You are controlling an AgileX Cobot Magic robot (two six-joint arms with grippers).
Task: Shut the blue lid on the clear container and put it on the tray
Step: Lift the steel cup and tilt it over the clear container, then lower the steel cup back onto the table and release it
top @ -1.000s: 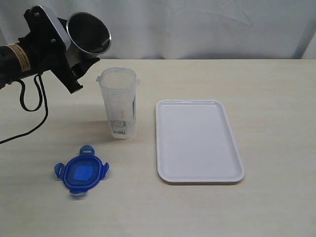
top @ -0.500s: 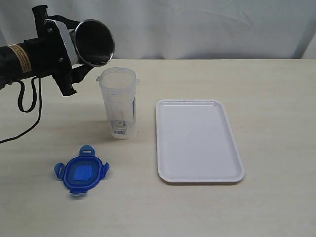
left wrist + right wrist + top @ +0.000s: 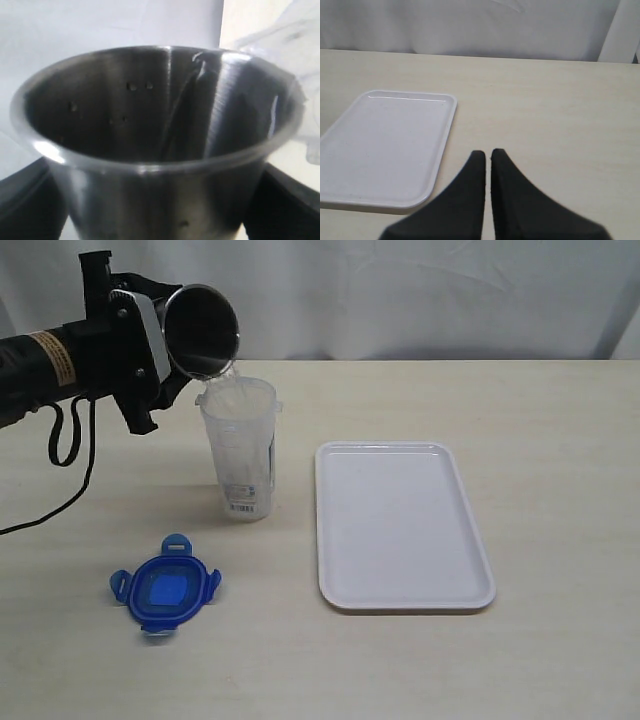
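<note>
Currently holding a metal cup (image 3: 203, 330) in the left tool (image 3: 160, 345), tilted with its rim just over the open clear container (image 3: 242, 455). Standing upright on the counter (image 3: 560, 490) beside the tray (image 3: 400, 530). Lying flat in front, apart: blue lid (image 3: 164, 590). Right tool (image 3: 487, 165) pressed together, empty.

bench (image 3: 560, 440) | container (image 3: 240, 455) upright, left of centre | tray (image 3: 400, 530) flat, just right of container, not touching | lid (image 3: 164, 586) flat, near-left, nearer than container, well apart from tray | cup (image 3: 200, 330) tilted above container mouth, far-left side
</note>
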